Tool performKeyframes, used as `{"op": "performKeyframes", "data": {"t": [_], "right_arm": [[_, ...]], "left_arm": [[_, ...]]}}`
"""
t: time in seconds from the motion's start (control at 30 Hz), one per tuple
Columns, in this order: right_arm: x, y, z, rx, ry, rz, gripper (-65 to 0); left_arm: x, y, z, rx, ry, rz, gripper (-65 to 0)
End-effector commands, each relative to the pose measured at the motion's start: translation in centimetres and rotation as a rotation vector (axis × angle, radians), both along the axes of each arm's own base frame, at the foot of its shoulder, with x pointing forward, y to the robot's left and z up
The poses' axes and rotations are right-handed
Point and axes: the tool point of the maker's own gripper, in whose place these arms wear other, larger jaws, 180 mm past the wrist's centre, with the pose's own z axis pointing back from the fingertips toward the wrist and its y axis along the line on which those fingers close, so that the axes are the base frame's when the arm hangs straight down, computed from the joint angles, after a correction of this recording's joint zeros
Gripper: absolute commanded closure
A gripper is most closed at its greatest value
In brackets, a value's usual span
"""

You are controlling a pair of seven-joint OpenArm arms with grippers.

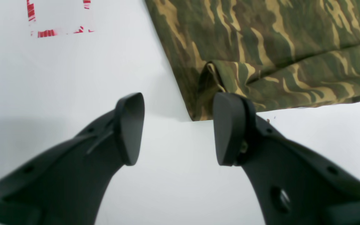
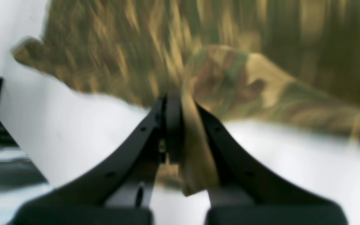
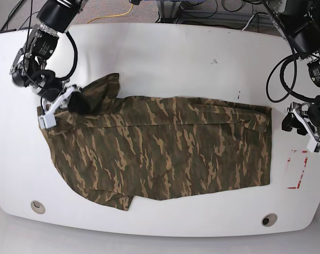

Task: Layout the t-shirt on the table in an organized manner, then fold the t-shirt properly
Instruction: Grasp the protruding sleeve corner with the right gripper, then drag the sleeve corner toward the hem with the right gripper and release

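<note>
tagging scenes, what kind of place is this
Likely a robotics lab bench: a white table with a red taped outline, cables behind it, and a camouflage t-shirt.

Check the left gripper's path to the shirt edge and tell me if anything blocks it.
Nothing visible does. The left gripper is open over bare table, and the t-shirt corner lies just ahead of its fingertips with only white surface between. The red mark sits off to the side. The right gripper is shut on the t-shirt.
</note>
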Motion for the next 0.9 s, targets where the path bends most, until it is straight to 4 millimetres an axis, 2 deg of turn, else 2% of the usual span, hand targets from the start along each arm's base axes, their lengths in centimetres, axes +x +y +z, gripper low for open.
{"op": "performKeyframes", "data": {"t": [0.0, 0.13, 0.33, 0.5, 0.87], "right_arm": [[2.2, 0.3, 2.4, 0.028, -0.084, -0.004, -2.7], [4.7, 0.5, 3.1, 0.087, -0.102, -0.008, -2.7], [7.9, 0.9, 2.9, 0.199, -0.077, -0.015, -2.7], [10.0, 0.3, 3.5, 0.256, -0.084, -0.039, -2.7], [14.8, 2.5, 5.4, 0.293, -0.120, 0.008, -3.3]], "left_arm": [[0.8, 0.5, 1.7, 0.014, -0.056, -0.002, -33.2], [0.8, 0.4, 1.7, 0.013, -0.056, -0.002, -33.2], [0.5, 0.4, 1.3, 0.014, -0.045, -0.003, -33.2], [-0.1, 0.4, 0.7, 0.014, -0.025, -0.003, -33.2], [-1.0, 0.4, -0.3, 0.014, 0.004, -0.003, -33.2]]}}
